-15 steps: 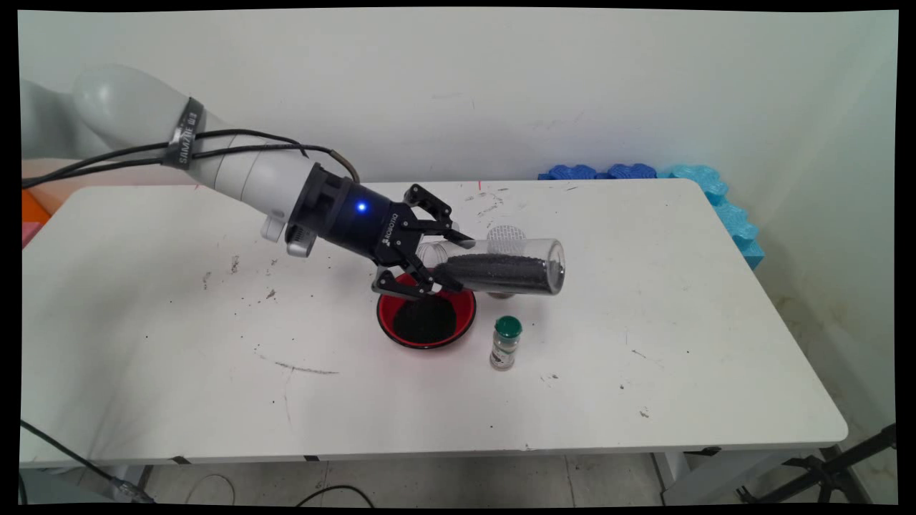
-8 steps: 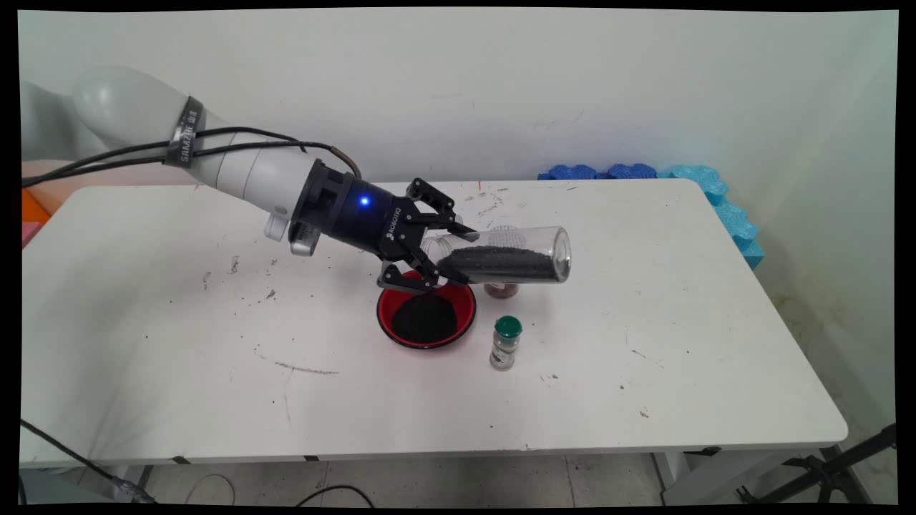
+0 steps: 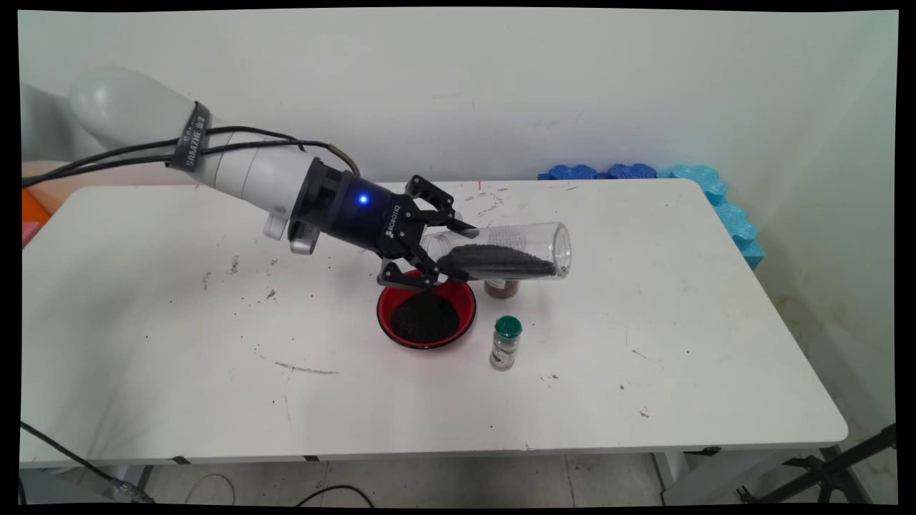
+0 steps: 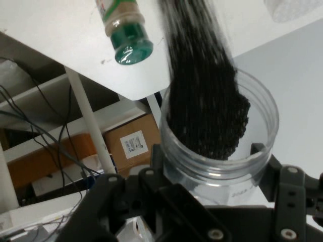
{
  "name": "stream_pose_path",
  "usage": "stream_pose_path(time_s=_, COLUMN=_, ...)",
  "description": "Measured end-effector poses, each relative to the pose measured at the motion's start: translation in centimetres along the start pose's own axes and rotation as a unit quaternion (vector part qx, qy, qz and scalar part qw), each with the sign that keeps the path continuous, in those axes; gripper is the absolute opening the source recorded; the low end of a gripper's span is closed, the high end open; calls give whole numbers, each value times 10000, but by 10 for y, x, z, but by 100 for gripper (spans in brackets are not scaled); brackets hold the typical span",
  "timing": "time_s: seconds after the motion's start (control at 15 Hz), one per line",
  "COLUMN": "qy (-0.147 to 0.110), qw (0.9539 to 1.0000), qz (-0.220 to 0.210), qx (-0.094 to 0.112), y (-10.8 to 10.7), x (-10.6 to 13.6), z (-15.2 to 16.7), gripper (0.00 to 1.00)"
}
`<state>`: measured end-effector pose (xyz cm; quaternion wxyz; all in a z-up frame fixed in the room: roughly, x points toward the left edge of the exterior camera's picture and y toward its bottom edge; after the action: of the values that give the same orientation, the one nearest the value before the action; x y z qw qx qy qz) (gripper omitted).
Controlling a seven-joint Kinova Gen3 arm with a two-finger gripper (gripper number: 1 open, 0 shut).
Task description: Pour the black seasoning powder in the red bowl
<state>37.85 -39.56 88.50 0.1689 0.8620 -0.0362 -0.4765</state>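
The black gripper (image 3: 445, 252) is closed on a clear plastic jar (image 3: 501, 250), its fingers clamping the jar near its open mouth, one above and one below in the main view. In the hand view the gripper (image 4: 209, 161) shows its linkage at the bottom edge, with the jar (image 4: 222, 151) seated between the fingers and its round rim facing the camera. The jar lies nearly on its side in the air, base pointing to the picture's right and tipped a little upward, mouth toward the gripper. Black granules (image 3: 501, 262) lie banked along the jar's lower wall, and in the hand view they (image 4: 204, 101) pour as a dark stream out over the rim. Directly under the gripper and the jar's mouth sits a red bowl (image 3: 466, 308) on the white table (image 3: 179, 343), holding a heap of the same black grains (image 3: 424, 320). Just right of the bowl, toward the near edge, a small spice bottle with a green cap (image 3: 506, 342) stands upright; the hand view shows it (image 4: 126, 27) too, at the top. Behind the held jar, partly hidden by it, stands another small jar with brownish contents (image 3: 502, 288). The table carries scattered dark specks and scuffs. Blue foam pieces (image 3: 715, 200) lie along the far right corner by the wall.
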Motion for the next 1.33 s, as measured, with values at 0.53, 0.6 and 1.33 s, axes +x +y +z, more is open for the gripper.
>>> stream_pose_path(time_s=0.53, qy=222, qw=9937, qz=1086, qx=135, y=7, x=8, z=-1, gripper=0)
stream_pose_path(time_s=0.6, qy=243, qw=9918, qz=1244, qx=157, y=8, x=8, z=-1, gripper=0)
stream_pose_path(time_s=1.33, qy=279, qw=9610, qz=2730, qx=342, y=17, x=2, z=1, gripper=0)
